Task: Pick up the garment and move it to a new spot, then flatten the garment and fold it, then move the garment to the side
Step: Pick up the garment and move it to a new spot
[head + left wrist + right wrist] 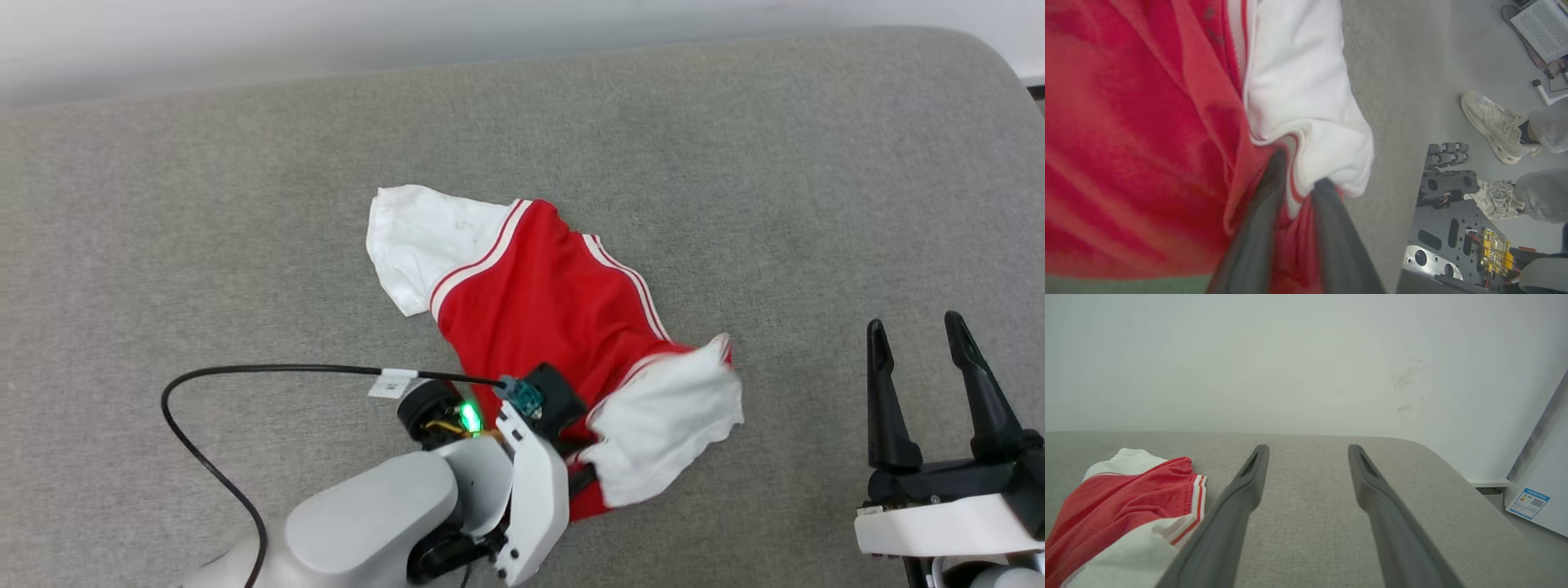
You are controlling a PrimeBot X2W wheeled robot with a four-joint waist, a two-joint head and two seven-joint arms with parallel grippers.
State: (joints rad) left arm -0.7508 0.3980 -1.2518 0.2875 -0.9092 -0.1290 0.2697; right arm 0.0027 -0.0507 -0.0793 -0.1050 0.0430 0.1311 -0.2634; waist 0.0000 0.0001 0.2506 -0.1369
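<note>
Evidently soft and light, the shirt (539, 302) lies crumpled on the grey cushion (245, 204), well to the left of the right gripper's (916, 343) spread, empty fingers. The left gripper (1300, 171) appears clamped on a fold at the sleeve seam, though blur obscures it. Shoulders or hem would likely give firmer holds. Cable tag (396, 382) and blue sticker (1529, 502): writing unreadable.
</note>
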